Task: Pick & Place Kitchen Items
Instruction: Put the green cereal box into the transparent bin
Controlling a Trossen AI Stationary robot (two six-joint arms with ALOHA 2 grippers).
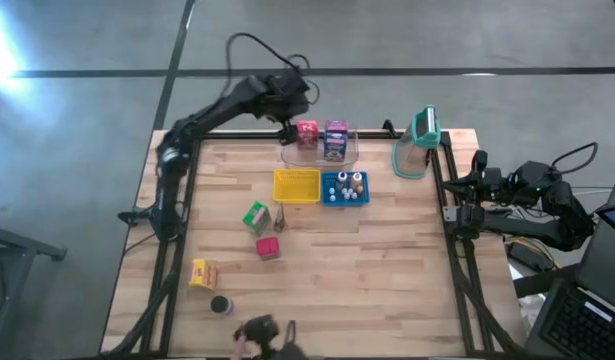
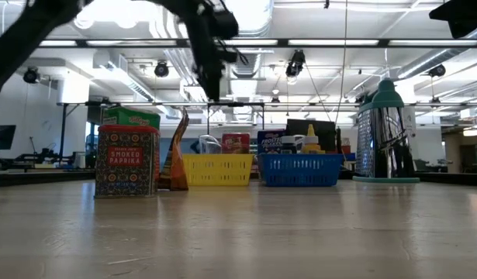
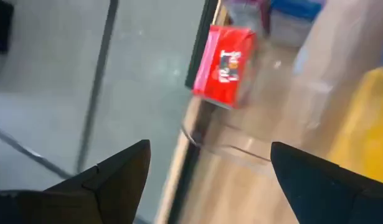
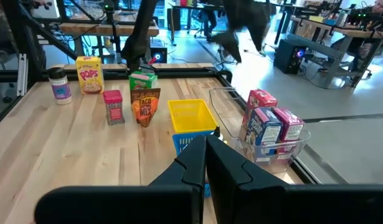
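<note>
My left gripper (image 1: 287, 128) hangs open above the table's far edge, just left of a clear tray (image 1: 349, 152). In that tray stand a pink-red carton (image 1: 307, 133) and a purple carton (image 1: 335, 140). The left wrist view shows the red carton (image 3: 225, 64) ahead of the spread fingers (image 3: 207, 168), with nothing between them. On the table stand a green carton (image 1: 255, 216), a brown pouch (image 1: 280, 218), a red tin (image 1: 268, 247), a yellow carton (image 1: 203, 273) and a small dark-lidded jar (image 1: 221, 305). My right gripper (image 4: 205, 149) waits shut over the table's right border.
A yellow basket (image 1: 296, 185) and a blue basket (image 1: 344, 200) holding small bottles sit side by side mid-table. A metal grater with a teal handle (image 1: 419, 143) stands at the far right. A dark device (image 1: 267, 335) sits at the near edge.
</note>
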